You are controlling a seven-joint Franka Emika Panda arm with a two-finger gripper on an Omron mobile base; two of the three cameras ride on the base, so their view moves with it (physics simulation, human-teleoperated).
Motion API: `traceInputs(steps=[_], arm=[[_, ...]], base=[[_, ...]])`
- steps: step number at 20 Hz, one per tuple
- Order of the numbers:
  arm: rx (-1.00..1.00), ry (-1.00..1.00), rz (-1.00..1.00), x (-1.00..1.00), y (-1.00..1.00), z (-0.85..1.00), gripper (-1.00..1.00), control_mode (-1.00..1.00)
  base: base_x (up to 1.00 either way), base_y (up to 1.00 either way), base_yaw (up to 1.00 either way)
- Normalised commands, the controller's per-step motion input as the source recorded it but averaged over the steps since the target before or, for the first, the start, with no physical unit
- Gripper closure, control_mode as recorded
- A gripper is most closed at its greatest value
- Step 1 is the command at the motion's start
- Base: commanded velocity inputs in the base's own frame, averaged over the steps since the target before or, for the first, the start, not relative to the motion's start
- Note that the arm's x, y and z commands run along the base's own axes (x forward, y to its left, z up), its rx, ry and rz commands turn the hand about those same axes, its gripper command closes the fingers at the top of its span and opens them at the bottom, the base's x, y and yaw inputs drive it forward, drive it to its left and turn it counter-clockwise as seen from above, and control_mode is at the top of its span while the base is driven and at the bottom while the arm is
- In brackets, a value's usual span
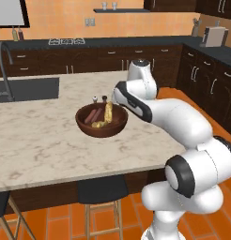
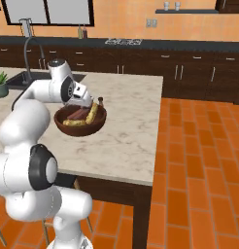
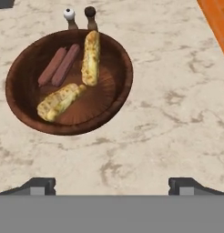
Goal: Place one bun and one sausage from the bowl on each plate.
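The dark reddish-brown bowl [image 3: 128, 77] sits on the marble island counter [image 3: 177, 113]. In it lie two sausages [image 3: 52, 67] [image 3: 67, 64] side by side, one bun [image 3: 91, 57] next to them and a second bun [image 3: 59, 101] nearer the hand. My gripper [image 3: 113, 185] is open and holds nothing; it hovers above the counter just short of the bowl's near rim. From the base, the bowl [image 1: 103, 129] [image 2: 80, 130] lies ahead and a little to the left of the hand, which appears by its right edge in the left base view. The plates are out of view.
Two small shakers, one white [image 3: 69, 13] and one dark [image 3: 90, 11], stand just beyond the bowl. A sink [image 1: 28, 89] with a tap is set into the counter's far left. Stools [image 1: 102, 190] stand under the near edge. The orange floor [image 2: 199, 160] lies past the counter's right end.
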Motion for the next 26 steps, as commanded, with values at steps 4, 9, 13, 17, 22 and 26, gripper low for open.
traceInputs(steps=[4,9,13,17,22,26], arm=[[0.0,0.02,0.0,0.54,0.01,-0.51,-1.0,-1.0],[0.0,0.01,0.0,0.44,0.14,-0.21,-1.0,-1.0],[-0.03,0.01,0.0,0.42,0.22,-0.1,-1.0,-1.0],[-0.01,0.04,0.0,0.46,0.12,-0.18,-1.0,-1.0],[0.0,0.03,0.0,0.44,0.0,-0.31,-1.0,-1.0],[0.0,0.0,0.0,0.43,0.03,-0.35,-1.0,-1.0]], base=[[0.0,0.0,0.0],[0.0,0.0,0.0],[0.0,0.0,0.0],[0.0,0.0,0.0],[0.0,0.0,0.0],[0.0,0.0,0.0]])
